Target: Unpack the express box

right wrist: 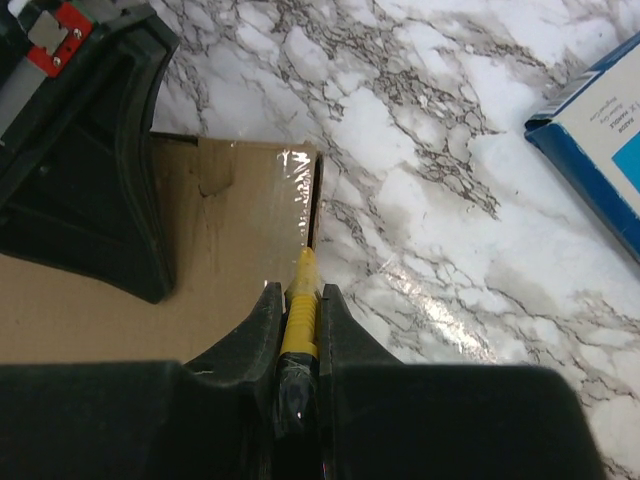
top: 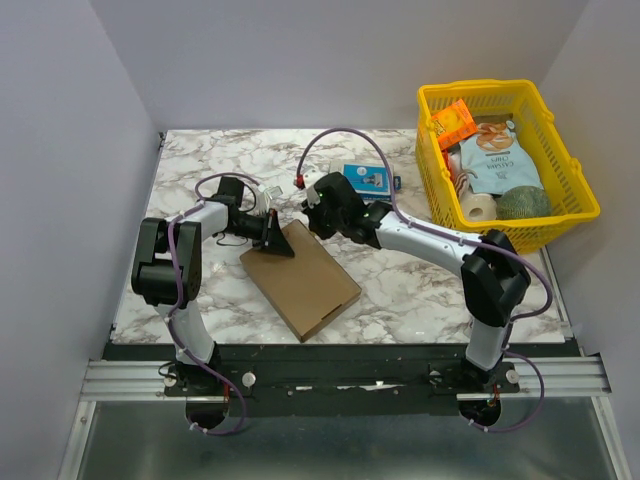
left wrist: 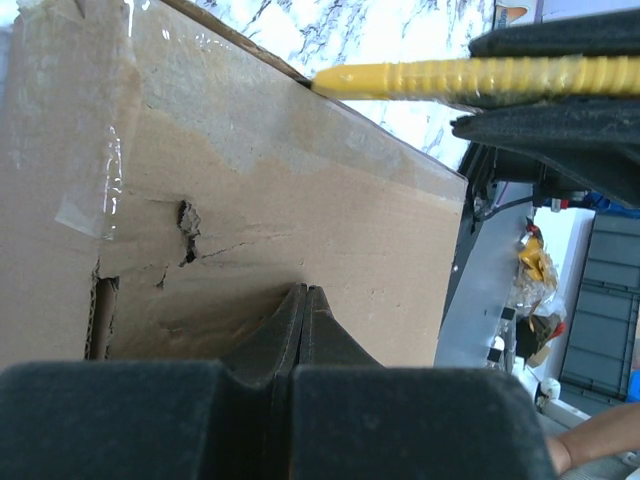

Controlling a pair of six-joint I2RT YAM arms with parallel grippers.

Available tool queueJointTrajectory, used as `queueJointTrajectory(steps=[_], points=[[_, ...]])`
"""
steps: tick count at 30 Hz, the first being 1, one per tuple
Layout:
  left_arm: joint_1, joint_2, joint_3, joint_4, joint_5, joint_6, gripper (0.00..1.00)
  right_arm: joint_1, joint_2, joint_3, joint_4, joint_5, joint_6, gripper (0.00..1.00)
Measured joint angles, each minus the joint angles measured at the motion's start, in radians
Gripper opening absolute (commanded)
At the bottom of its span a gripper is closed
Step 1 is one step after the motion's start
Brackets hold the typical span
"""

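The white label on the small blue carton (top: pixel 366 179) is too small for you to read. Your flat plain brown cardboard express box (top: pixel 300 278) lies lid-shut at centre frame of the top view on the grey-veined marble counter (top: pixel 430 290), its matte face creased and torn, with glossy clear tape at one corner. Your left pincer (left wrist: pixel 304 300) is pinched together on nothing, tips against the cardboard, while your right pincer (right wrist: pixel 300 300) clamps a ribbed yellow plastic stick (right wrist: pixel 303 270) whose tip meets the taped edge.

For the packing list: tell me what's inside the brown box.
Nothing shows. The box is shut and taped, so its contents are hidden. The yellow tool in the right pincer only touches its edge.
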State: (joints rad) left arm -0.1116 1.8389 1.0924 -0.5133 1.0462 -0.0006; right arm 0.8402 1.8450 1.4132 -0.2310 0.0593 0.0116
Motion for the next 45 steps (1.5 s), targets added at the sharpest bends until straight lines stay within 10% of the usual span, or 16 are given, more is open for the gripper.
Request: queueJointTrajectory(steps=[20,28,45], points=[[-0.018,-0.039,-0.066,0.092,-0.003,-0.077,0.0,0.012,-0.13,-0.1,-0.138,0.002,0.026,0.0],[-0.012,-0.151,-0.09,0.167,-0.031,-0.105,0.18,0.018,-0.096,-0.043,-0.175,0.001,-0.014,0.01],[-0.015,-0.286,-0.278,0.316,-0.132,-0.182,0.0,0.027,0.162,0.301,-0.245,-0.065,-0.104,0.0]])
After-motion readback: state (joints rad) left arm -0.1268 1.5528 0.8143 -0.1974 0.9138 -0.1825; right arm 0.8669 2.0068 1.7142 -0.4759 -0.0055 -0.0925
